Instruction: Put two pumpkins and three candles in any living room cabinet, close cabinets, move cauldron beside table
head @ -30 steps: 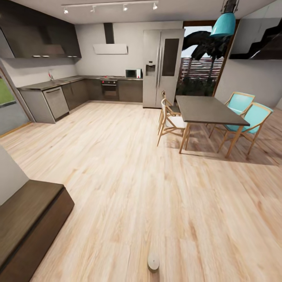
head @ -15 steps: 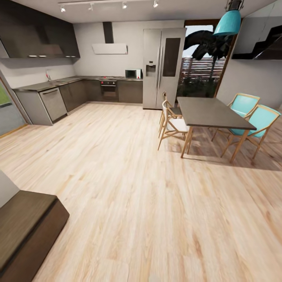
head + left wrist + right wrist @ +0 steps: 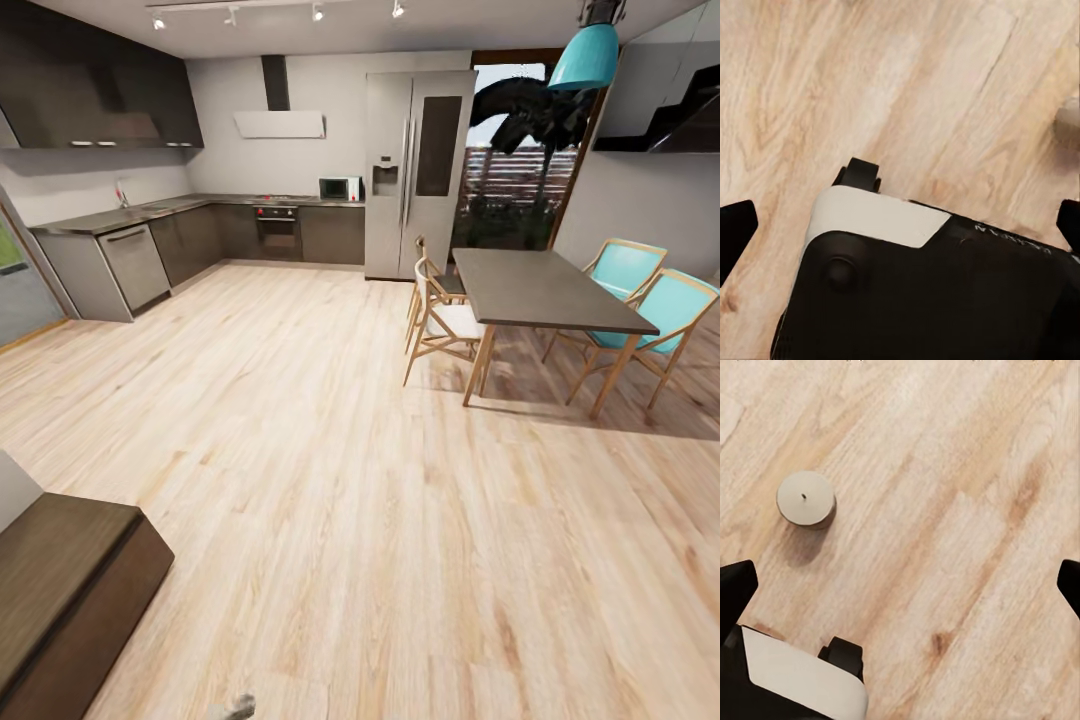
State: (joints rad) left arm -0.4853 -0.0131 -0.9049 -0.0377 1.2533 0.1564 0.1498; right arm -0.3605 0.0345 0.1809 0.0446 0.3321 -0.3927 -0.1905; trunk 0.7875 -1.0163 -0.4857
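Pale wood planks ran across the floor (image 3: 330,450) of an open kitchen and dining room. One dark brown cabinet (image 3: 60,590) sat low at the near left, its front shut. One grey dining table (image 3: 535,285) stood with four chairs, two of them teal (image 3: 650,300). One stubby candle (image 3: 805,499) stood upright on bare floor below the right gripper (image 3: 900,585), whose fingers were spread wide; the left gripper (image 3: 900,225) was likewise spread above the robot's base (image 3: 922,285).

Cabinet (image 3: 70,580) near left, dining table (image 3: 540,285) far right, fridge (image 3: 418,170) behind, candle (image 3: 805,499) on floor (image 3: 350,450).
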